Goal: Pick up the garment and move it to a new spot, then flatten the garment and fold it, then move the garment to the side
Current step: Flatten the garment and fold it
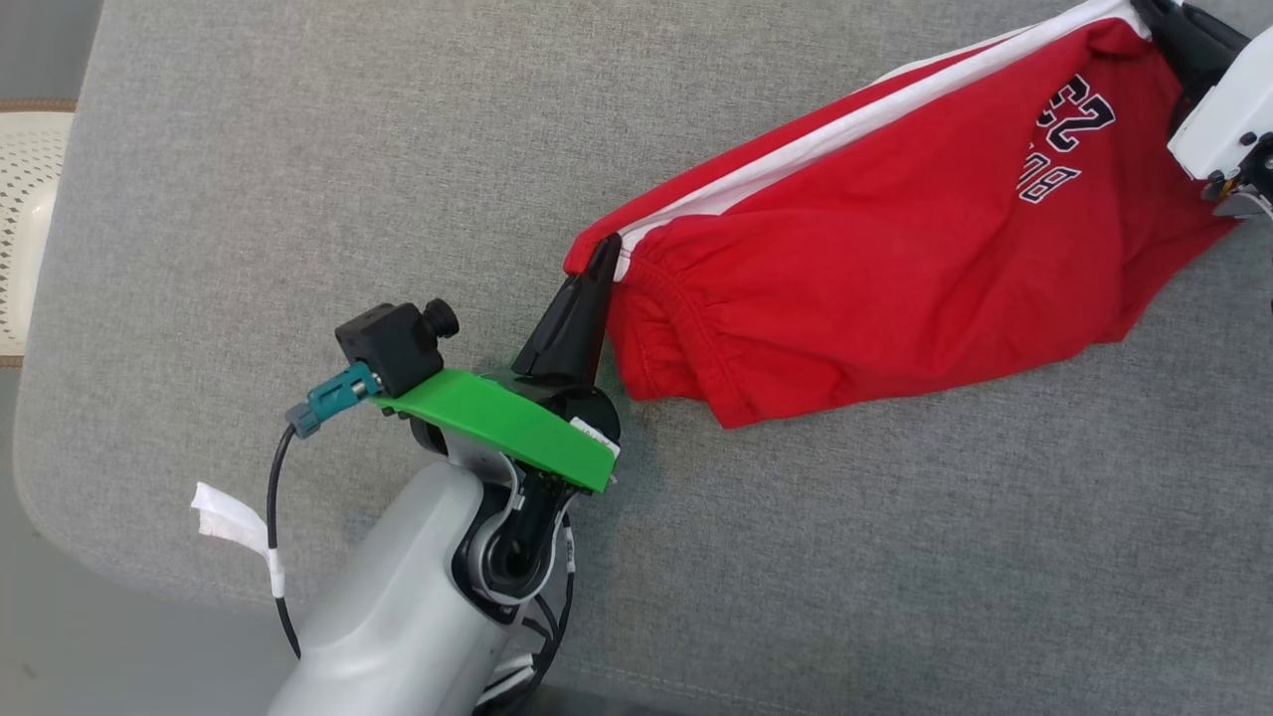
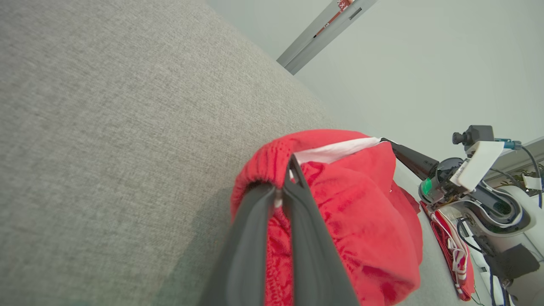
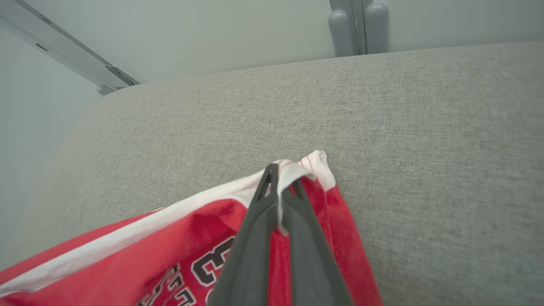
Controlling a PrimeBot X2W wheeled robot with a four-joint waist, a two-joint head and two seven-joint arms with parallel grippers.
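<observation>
The garment [image 1: 875,259] is a pair of red shorts with a white side stripe and dark lettering, stretched across the grey cushion from centre to upper right. My left gripper [image 1: 603,254] is shut on the elastic waistband corner at the garment's left end; the left wrist view shows its fingers [image 2: 255,238] pinching red fabric [image 2: 361,212]. My right gripper [image 1: 1159,25] is shut on the garment's far hem at the upper right; in the right wrist view its fingertips [image 3: 280,182] clamp the white stripe corner [image 3: 312,168]. The garment sags between the two grips, its lower edge drooping.
The grey fabric cushion [image 1: 298,199] spreads under everything, with its rounded front-left corner at the lower left. A white perforated object [image 1: 25,199] sits beyond the left edge. Another red item with white cord [image 2: 450,250] lies near the right arm in the left wrist view.
</observation>
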